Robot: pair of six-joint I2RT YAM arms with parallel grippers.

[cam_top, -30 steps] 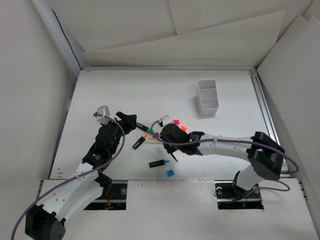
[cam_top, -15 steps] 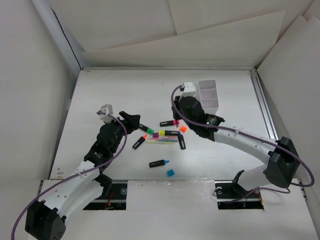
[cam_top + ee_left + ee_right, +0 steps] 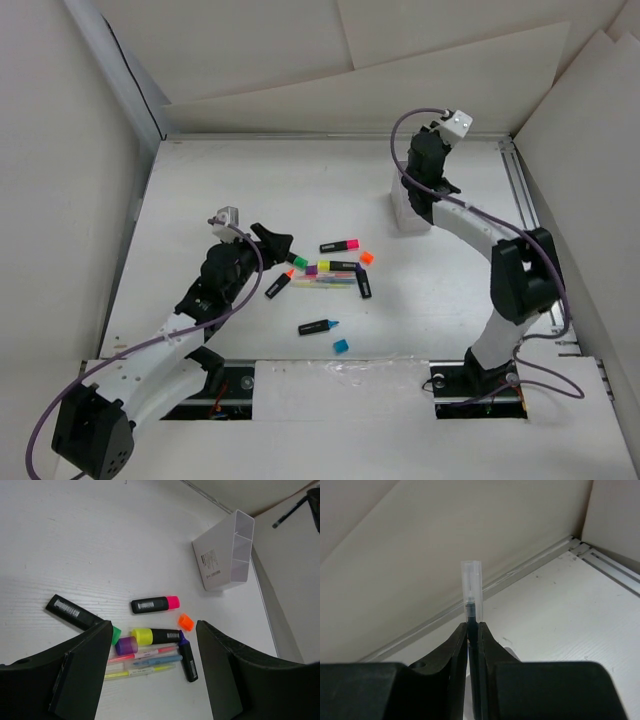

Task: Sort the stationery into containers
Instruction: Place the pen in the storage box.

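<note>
My right gripper (image 3: 472, 625) is shut on a thin black pen with a clear cap (image 3: 471, 587). In the top view it hangs (image 3: 424, 192) over the white divided box (image 3: 405, 216), which also shows in the left wrist view (image 3: 225, 555). My left gripper (image 3: 154, 627) is open and empty above the pile; in the top view it (image 3: 278, 243) is at the pile's left edge. Below it lie a pink-capped highlighter (image 3: 154, 604), a yellow-capped one (image 3: 155, 636), a green-capped one (image 3: 75, 614), a purple-tipped one (image 3: 188, 659), thin pens (image 3: 145, 660), a purple cap (image 3: 126, 645) and an orange cap (image 3: 185, 622).
A blue-tipped highlighter (image 3: 318, 326) and a small blue cap (image 3: 341, 346) lie nearer the front edge. Another black highlighter (image 3: 277, 286) lies left of the pile. White walls enclose the table, with a metal rail (image 3: 527, 215) along the right side.
My right arm has swung from the pile to the back right, carrying the pen over the white box. My left gripper has crept a little right toward the pile.
</note>
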